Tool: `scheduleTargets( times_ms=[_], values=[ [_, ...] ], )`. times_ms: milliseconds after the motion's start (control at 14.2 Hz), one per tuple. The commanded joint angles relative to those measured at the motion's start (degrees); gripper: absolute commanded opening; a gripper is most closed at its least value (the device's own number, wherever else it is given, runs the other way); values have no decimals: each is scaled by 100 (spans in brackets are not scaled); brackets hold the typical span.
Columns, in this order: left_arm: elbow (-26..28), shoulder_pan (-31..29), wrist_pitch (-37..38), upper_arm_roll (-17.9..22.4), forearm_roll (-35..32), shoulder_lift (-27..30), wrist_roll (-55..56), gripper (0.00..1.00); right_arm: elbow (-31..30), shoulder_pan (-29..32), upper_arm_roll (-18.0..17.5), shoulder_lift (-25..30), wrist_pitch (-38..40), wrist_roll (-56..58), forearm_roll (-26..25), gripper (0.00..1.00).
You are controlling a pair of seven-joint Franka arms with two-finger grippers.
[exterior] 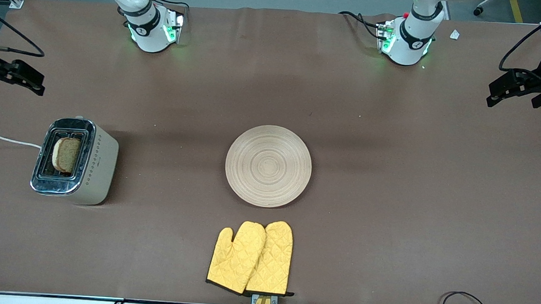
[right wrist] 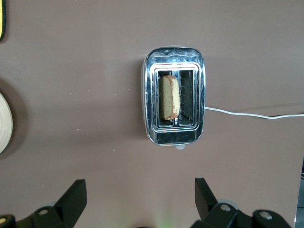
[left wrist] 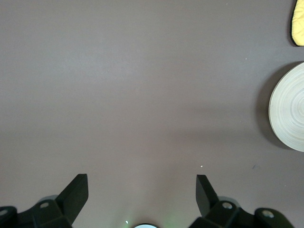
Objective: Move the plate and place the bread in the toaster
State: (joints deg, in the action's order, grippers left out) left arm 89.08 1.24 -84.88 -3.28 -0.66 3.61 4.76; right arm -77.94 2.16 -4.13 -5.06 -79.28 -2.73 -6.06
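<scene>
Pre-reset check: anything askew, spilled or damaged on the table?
Nothing stands out. The bread sits in a toaster slot, leaning slightly, the plate lies flat and bare, and two mitts overlap nearer the camera. Both end effectors are open, apart from everything.

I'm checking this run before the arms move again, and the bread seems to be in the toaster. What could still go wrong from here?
1. The bread stands proud of its slot in the toaster, leaning; it may not be seated.
2. The toaster's white cord trails across the table near the right hand, open above; a low sweep might snag it.
3. The left hand waits open over bare table, well away from the plate.
</scene>
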Motion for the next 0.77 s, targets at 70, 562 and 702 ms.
scheduleTargets(
  times_ms=[70,562,702],
  values=[
    [-197,-1,-47,21,-13,-105,-107,100,-458,494,-202,85,-386,333,358,100],
    [-374,43,-29,12,-21,-203,-81,100,-546,313,358,76,-421,537,412,100],
    [-373,78,-29,-5,-21,-212,-72,100,-546,250,422,76,-439,528,412,100]
  ],
)
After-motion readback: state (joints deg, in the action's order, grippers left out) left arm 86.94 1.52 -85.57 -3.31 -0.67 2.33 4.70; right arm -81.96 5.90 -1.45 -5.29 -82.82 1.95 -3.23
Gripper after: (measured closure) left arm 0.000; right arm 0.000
